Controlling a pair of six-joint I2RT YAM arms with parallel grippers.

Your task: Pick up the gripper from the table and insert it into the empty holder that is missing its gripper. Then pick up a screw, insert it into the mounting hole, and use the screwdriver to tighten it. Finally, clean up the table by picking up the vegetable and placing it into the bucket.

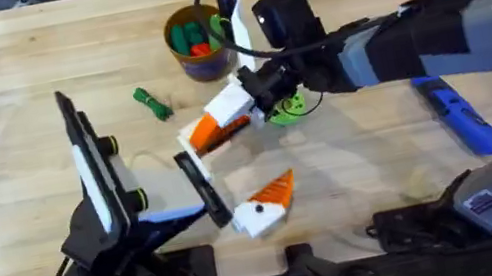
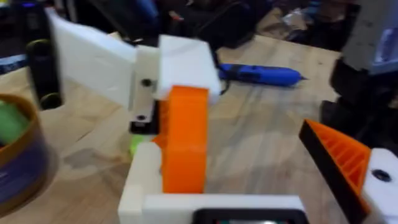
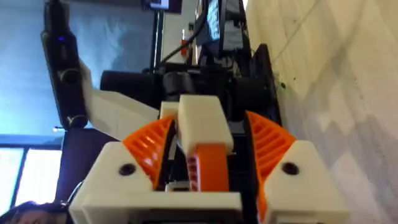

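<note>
Left gripper [image 1: 237, 172]: spread wide, pinching nothing. One side carries an orange ribbed pad [image 2: 339, 158] on its white mount. The other side is the holder [image 2: 140, 180].
Holder: a blocky white mount on the left gripper's own black jaw, right at the foot of my left wrist feed.
Orange fingertip piece [image 2: 183, 137]: standing upright against the holder and touching it. I cannot tell whether it is fully seated (the joint is hidden from me).
Right gripper [image 1: 245, 103]: reached across the middle and sitting right over the holder side of the left gripper. On my right wrist feed a white block and an orange strip lie between its two orange pads. I cannot tell whether it is clamped on them or loose around them.
Green disc [image 1: 290, 108]: on the tabletop just beside the right gripper, partly under its wrist.
Bucket [image 1: 193, 41]: just beyond the right gripper, on the side away from the arm bases. It has a yellow rim, with green and red toys inside.
Vegetable [image 1: 152, 104]: lying on the tabletop near the right gripper, between the bucket and the left arm, touching neither.
Screwdriver [image 1: 460, 115]: blue, flat on the tabletop, well apart from both grippers, on the near side of the right forearm.
</note>
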